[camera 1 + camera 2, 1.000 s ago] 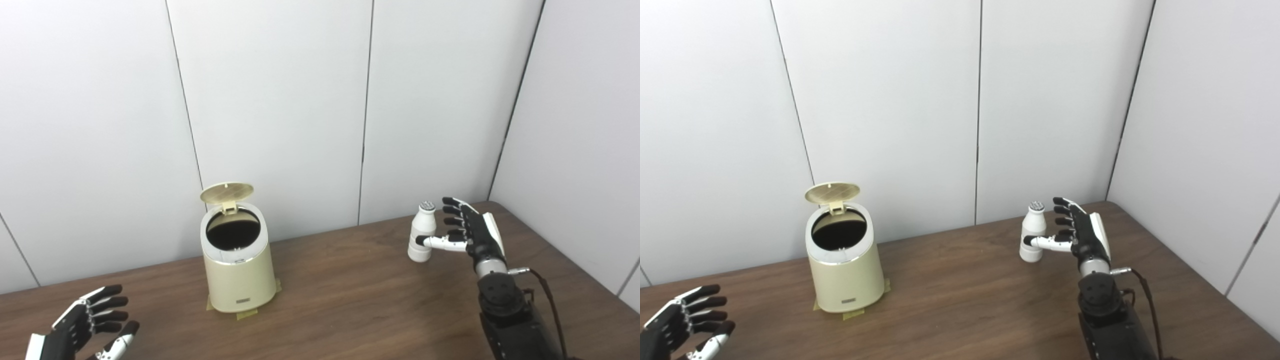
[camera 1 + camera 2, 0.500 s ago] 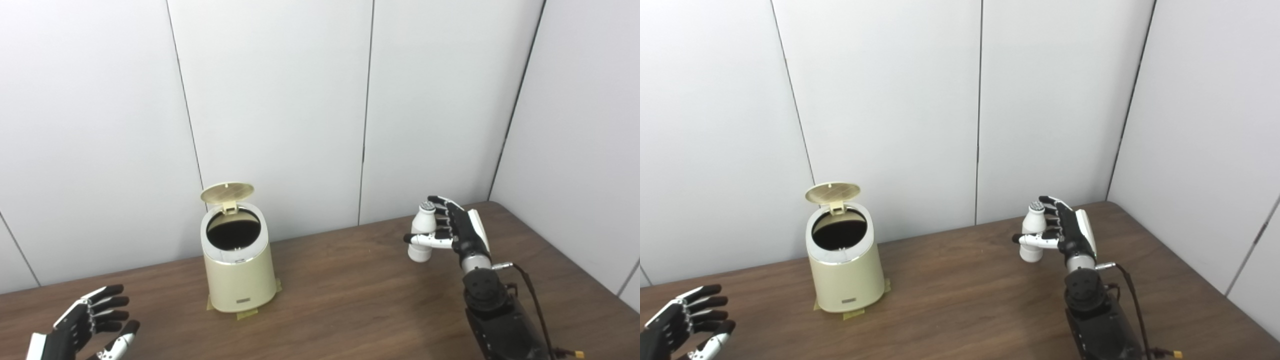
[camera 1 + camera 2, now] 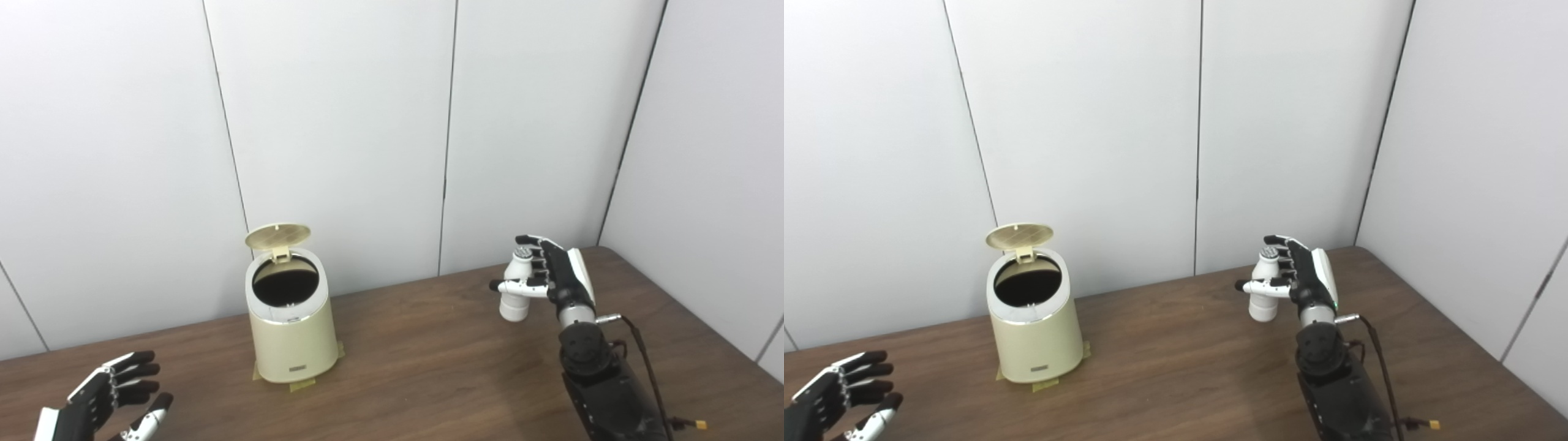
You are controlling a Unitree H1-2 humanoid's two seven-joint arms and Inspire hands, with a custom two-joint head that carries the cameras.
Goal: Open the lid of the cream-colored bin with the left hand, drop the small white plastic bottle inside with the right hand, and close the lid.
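the bottle (image 3: 516,286) stands upright on the table (image 3: 429,367), far right side, near the back wall, long axis vertical. your right hand (image 3: 554,275) is right against it from the right: thumb crossing the front of the body, fingers (image 3: 531,242) curled round behind the neck and cap. the wrap looks narrow, but you cannot tell from here whether it is truly clamped or only cupping, so treat the grip as unconfirmed.

the bin (image 3: 293,324) sits well apart to the left of the bottle, taped to the table at its base, lid (image 3: 278,235) already tipped up and back on its hinge, dark mouth facing up. so the carry runs leftward across bare table, and the bottle must clear the bin's rim and arrive from the front or side, since the raised lid blocks the back.

your left hand (image 3: 113,401) hangs low at the near left edge, fingers partly curled, holding nothing, well clear of the bin. it is the nearer hand to the lid for closing.

room is good: nothing lies between bottle and bin. the table's right edge and the corner wall are close behind your right arm.
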